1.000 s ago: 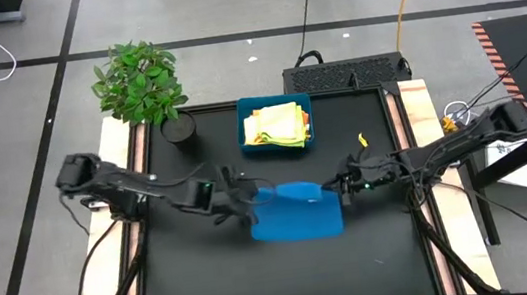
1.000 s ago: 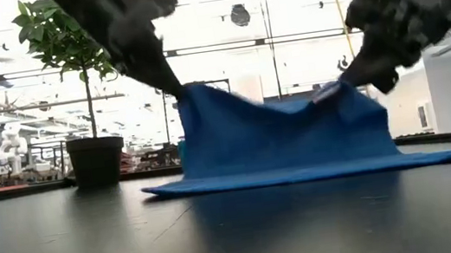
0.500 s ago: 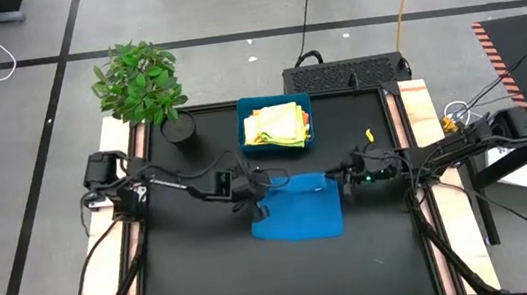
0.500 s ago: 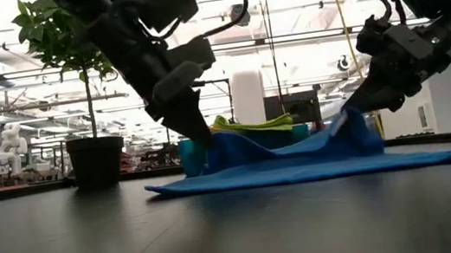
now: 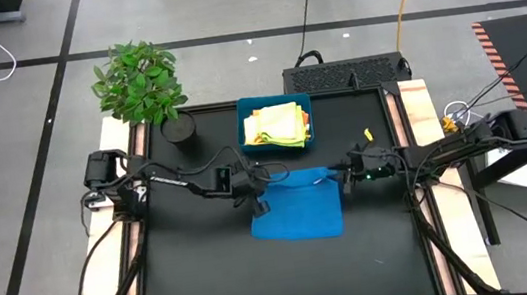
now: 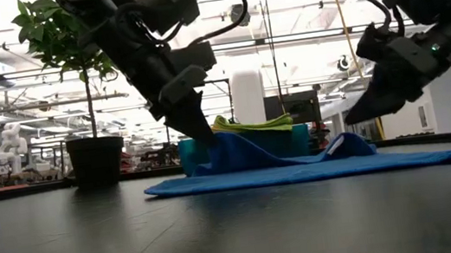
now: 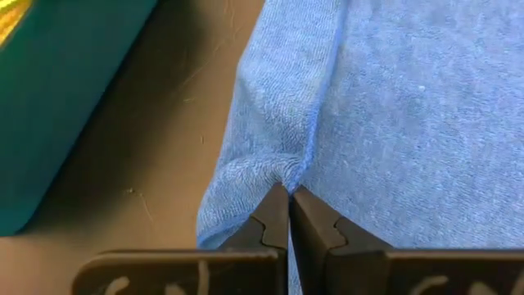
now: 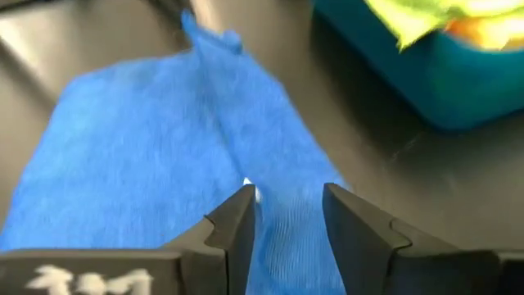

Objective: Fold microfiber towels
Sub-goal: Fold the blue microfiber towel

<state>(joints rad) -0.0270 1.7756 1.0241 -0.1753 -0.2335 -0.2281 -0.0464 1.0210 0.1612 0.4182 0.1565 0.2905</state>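
Observation:
The blue towel [image 5: 297, 214] lies on the black table, mostly flat, with its far edge rumpled [image 6: 300, 159]. My left gripper [image 5: 259, 202] is shut on the towel's far left corner, which stands raised [image 6: 215, 145]. My right gripper [image 5: 342, 179] hangs open just above the far right corner [image 6: 345, 140]. In the right wrist view its two fingers [image 8: 233, 220] stand apart over the cloth [image 8: 164, 139]; I see no contact. The other towels, yellow, green and orange [image 5: 278, 124], lie piled in the teal tray [image 5: 245, 130]. My left gripper pinches a bunched fold at the towel's far left corner [image 7: 282, 170] between its two fingertips. The fingers slant down from the table's left. The pinched corner is held a little above the table, and the rest of the towel lies flat.
The teal tray [image 6: 299, 139] stands just beyond the blue towel, at the table's far middle. A potted plant [image 5: 140, 82] stands at the far left corner, its pot [image 6: 96, 159] on the table. Bare black tabletop lies on the near side of the towel.
Both grippers have sunk toward the table with the towel's raised far edge, which stood like a tent and now lies low and rumpled. My right gripper has opened and let go of its corner, which has dropped onto the table. The near part has stayed flat.

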